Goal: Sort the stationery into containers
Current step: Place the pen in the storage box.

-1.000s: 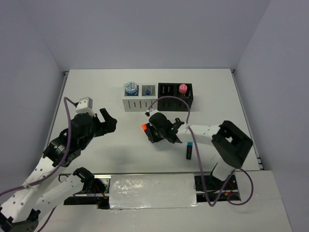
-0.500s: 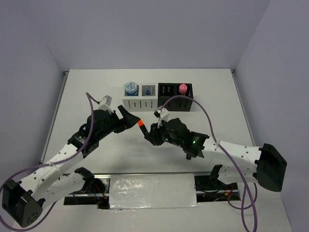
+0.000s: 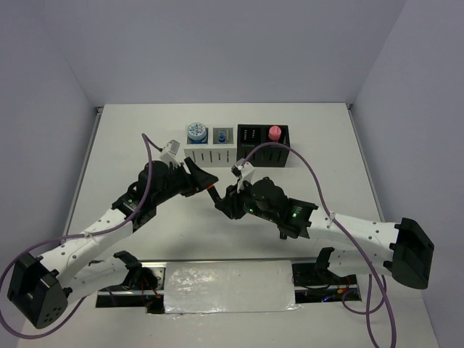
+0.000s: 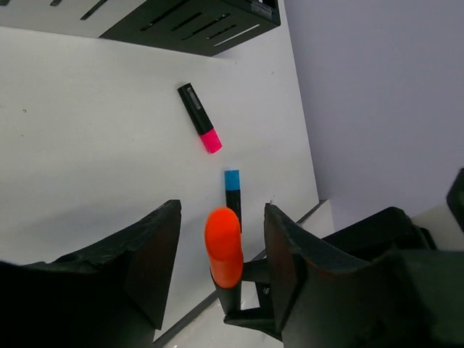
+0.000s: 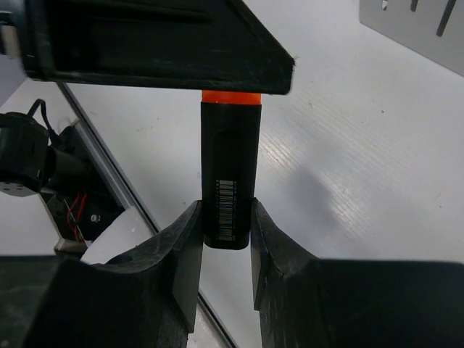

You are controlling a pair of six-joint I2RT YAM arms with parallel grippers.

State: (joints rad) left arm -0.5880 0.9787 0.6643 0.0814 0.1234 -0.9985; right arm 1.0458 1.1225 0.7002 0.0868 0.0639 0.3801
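My right gripper [image 5: 226, 217] is shut on the black end of the orange-capped highlighter [image 5: 228, 174], holding it above the table in front of the white container [image 3: 209, 154]. The left gripper [image 4: 221, 215] straddles the orange cap [image 4: 223, 246], still open with a gap on each side. In the top view the two grippers meet at the highlighter [image 3: 212, 190]. A pink-capped highlighter [image 4: 199, 118] and a blue-capped one [image 4: 232, 190] lie on the table. The white container holds a patterned disc [image 3: 195, 131] and a blue-capped tube [image 3: 220, 135]. The black container [image 3: 263, 154] holds a pink cylinder [image 3: 274, 133].
Both arms stretch diagonally across the near half of the table. The black container's slotted front [image 4: 196, 22] shows at the top of the left wrist view. Cables loop over both arms, one arching in front of the black container [image 3: 283, 148].
The left arm swung in from the left, brought its jaws around the orange cap and narrowed them. The right arm stretched out, keeping hold of the highlighter.
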